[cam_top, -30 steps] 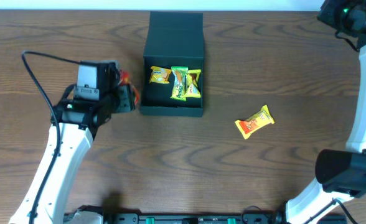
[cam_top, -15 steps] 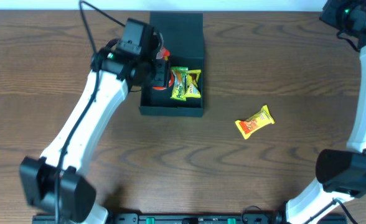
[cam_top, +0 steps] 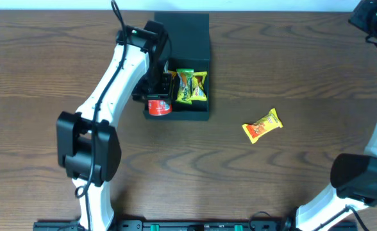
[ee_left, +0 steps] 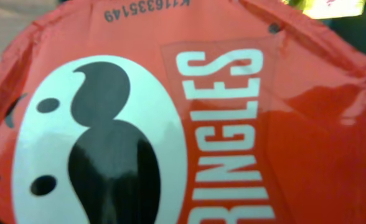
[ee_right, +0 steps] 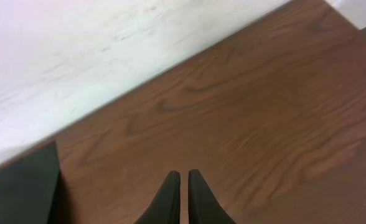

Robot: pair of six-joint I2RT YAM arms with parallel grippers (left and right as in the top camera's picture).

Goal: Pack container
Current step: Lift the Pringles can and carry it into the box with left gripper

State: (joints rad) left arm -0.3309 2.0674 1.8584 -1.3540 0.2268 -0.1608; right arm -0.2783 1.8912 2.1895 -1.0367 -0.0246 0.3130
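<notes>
Overhead: left gripper point(cam_top: 157, 100) sits at the front-left corner of the container point(cam_top: 182, 115), pinching a red Pringles packet point(cam_top: 158, 108). The packet hangs over the inside of the box, near its left front corner. Left wrist view is filled by that packet point(ee_left: 233, 124), so no fingers are visible there. The container is at top centre of the table with its flap lid open to the far side. Yellow-green snack packets point(cam_top: 190, 86) lie inside, toward the front. An orange-yellow packet point(cam_top: 262, 125) lies loose on the table, well right of the box. Right gripper point(ee_right: 184, 185) has its jaws pressed together, empty, above bare wood near the wall.
</notes>
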